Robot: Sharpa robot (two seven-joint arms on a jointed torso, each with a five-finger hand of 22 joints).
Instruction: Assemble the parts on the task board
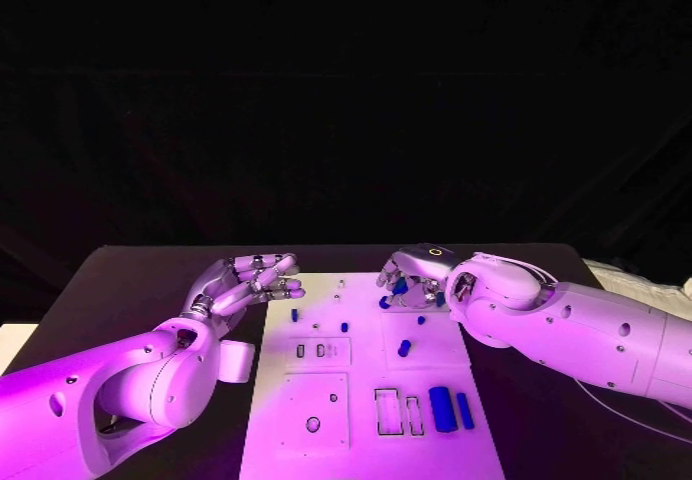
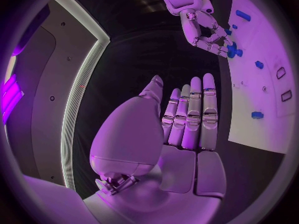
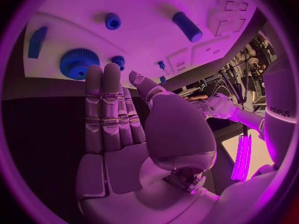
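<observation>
Left robot hand (image 2: pixel 187 119), fingers straight.

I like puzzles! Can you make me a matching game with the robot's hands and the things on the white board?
Things:
1. left silver hand
2. right silver hand
3. two long blue bars
4. blue toothed gear wheel

Places or states:
A. lying side by side at the white task board's near end
B. over the board's far end
C. beside the board, over the black table, fingers straight
D. just past the right hand's fingertips

Pairs: 1-C, 2-B, 3-A, 4-D
</observation>
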